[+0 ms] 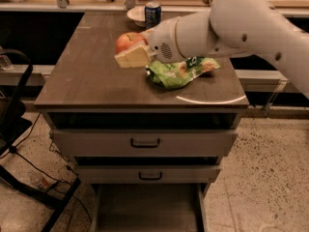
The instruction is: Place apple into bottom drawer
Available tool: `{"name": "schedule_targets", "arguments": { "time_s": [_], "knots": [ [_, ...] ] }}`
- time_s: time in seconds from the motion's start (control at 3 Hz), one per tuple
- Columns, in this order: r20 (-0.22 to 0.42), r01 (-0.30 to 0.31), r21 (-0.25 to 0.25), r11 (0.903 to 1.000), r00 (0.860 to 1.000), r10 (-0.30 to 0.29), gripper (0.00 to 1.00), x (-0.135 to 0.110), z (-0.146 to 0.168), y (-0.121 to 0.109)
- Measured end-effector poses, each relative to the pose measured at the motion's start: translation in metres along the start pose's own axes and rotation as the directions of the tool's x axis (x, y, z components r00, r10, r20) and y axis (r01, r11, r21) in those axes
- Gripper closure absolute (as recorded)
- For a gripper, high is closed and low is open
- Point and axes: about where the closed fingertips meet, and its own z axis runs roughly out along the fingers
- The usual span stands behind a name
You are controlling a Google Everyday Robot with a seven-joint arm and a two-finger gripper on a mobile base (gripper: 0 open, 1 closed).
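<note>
At the far left a dark metal frame (10, 111) stands on the speckled floor (270, 178), and black cables (34, 170) trail from it across the floor toward the foot of the bench (87, 81). The bench is a brown-topped cabinet with drawers in its front. Above the left half of its top hangs the apple (128, 41), red-orange with a paler patch, raised off the surface and not touching it. The gripper (131, 50) reaches in from the right and holds it: the fingers (132, 58) pinch the apple, one cream-coloured finger showing below and in front of the fruit, the other hidden behind it. Behind the apple, at the back edge of the bench, a pale bowl (135, 15) sits just beside a blue drinks can (153, 14), which stands upright. Right of the gripper, a crumpled green snack bag (179, 72) lies on the bench, partly under the wrist. The white arm (241, 25) crosses above the bag and leaves the view at the upper right. Down the front of the bench, the top drawer (145, 142) and the middle drawer (147, 174) are both closed, each with a dark handle at its centre. The bottom drawer (147, 209) is pulled out toward the camera, its inside in shadow, well below the apple and somewhat to its right.
</note>
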Motion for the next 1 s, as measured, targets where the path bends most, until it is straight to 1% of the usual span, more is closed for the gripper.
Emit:
{"name": "schedule_targets", "arguments": {
  "time_s": [0.33,0.67,1.0],
  "knots": [
    [-0.043,-0.034,-0.015,0.9993,0.999,0.033,1.00,0.032,-0.037,0.028],
    [-0.067,-0.075,-0.038,0.9965,0.995,0.072,1.00,0.076,-0.071,0.063],
    [-0.064,-0.091,-0.055,0.9943,0.994,0.088,1.00,0.117,-0.090,0.083]
  ]
}}
